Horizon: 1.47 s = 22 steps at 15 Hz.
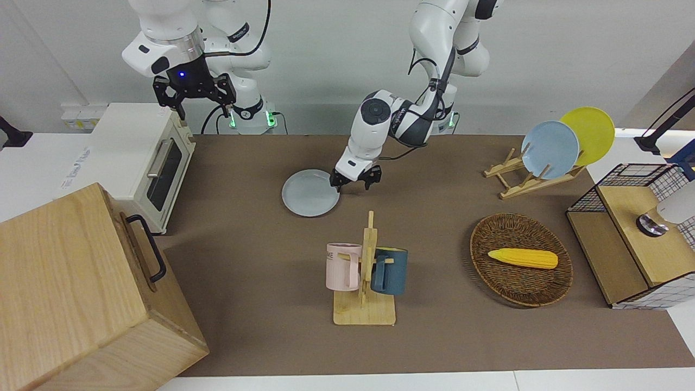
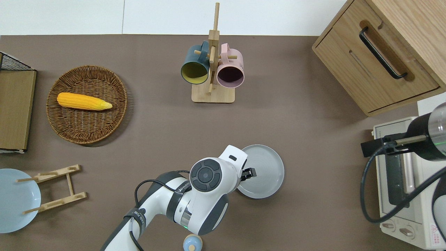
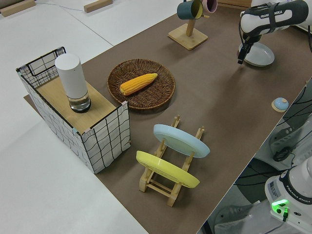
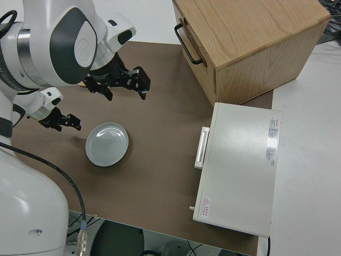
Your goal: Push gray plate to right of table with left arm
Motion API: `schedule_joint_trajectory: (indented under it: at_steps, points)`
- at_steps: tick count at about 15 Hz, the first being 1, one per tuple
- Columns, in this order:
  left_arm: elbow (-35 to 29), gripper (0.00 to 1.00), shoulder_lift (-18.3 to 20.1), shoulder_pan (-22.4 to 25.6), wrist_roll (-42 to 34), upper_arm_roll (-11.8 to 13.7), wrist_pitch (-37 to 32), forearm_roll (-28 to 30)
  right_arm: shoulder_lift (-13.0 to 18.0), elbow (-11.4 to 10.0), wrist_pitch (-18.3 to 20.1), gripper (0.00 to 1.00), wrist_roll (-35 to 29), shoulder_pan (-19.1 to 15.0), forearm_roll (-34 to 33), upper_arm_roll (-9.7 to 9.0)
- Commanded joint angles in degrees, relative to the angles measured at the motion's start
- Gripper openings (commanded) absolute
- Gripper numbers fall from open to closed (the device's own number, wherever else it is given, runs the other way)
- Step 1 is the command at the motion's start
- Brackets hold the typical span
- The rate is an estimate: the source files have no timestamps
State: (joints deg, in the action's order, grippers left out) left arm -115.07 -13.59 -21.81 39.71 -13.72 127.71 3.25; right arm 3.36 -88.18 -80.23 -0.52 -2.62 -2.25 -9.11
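The gray plate [image 1: 310, 192] lies flat just toward the right arm's end from the left gripper [image 1: 356, 181], whose spread, empty fingers hover at its rim.

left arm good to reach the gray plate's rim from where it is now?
Probably yes. The left gripper hangs open right at the gray plate, at its rim toward the left arm's end of the table, with nothing between them. The right arm is parked.

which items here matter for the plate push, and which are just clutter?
Job: gray plate, left gripper at the plate's edge toward the left arm's end, table.

Clutter: mug rack, basket with corn, dish rack with blue and yellow plates, oven, wooden box, wire crate. Right arm parked.
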Motion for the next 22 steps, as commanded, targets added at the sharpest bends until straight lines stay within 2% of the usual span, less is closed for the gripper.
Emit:
schedule_joint_trajectory:
  at_steps: [1, 4, 7, 10, 13, 15, 16, 18, 22]
  points:
    - [-0.1, 0.99, 5.2, 8.5, -9.3, -0.1, -6.1, -2.4, 0.6, -0.2, 0.7, 0.996, 0.4, -0.5, 0.0, -0.30]
    - [1.6, 0.99, 8.7, 14.9, -16.3, -0.1, -11.9, -2.2, 0.6, -0.2, 0.7, 0.996, 0.4, -0.5, 0.0, -0.30]
    - [2.4, 0.99, 10.9, 18.8, -17.5, 0.3, -14.8, -2.6, 0.6, -0.2, 0.7, 0.996, 0.4, -0.5, 0.1, -0.30]
    - [6.0, 0.99, 11.1, 21.5, -20.5, 0.3, -19.5, -2.6, 0.6, -0.2, 0.7, 0.996, 0.4, -0.5, 0.1, -0.30]
    - [6.3, 0.99, 12.6, 24.7, -20.7, 0.4, -20.4, -2.7, 0.6, -0.2, 0.7, 0.996, 0.4, -0.5, 0.1, -0.30]
    - [6.4, 0.99, 14.4, 25.4, -22.3, 0.7, -22.3, -2.6, 0.6, -0.2, 0.7, 0.996, 0.4, -0.5, 0.1, -0.30]
    - [7.2, 0.99, 15.4, 25.6, -23.5, 1.8, -23.9, -2.5, 0.6, -0.2, 0.7, 0.996, 0.4, -0.5, 0.0, -0.30]
    - [10.7, 0.99, 16.1, 25.6, -25.3, 4.4, -29.0, -2.1, 0.6, -0.2, 0.7, 0.996, 0.4, -0.5, 0.0, -0.30]
    - [19.1, 0.99, 16.0, 25.0, -26.7, 6.2, -38.0, -2.1, 0.6, -0.2, 0.7, 0.996, 0.4, -0.5, 0.1, -0.30]
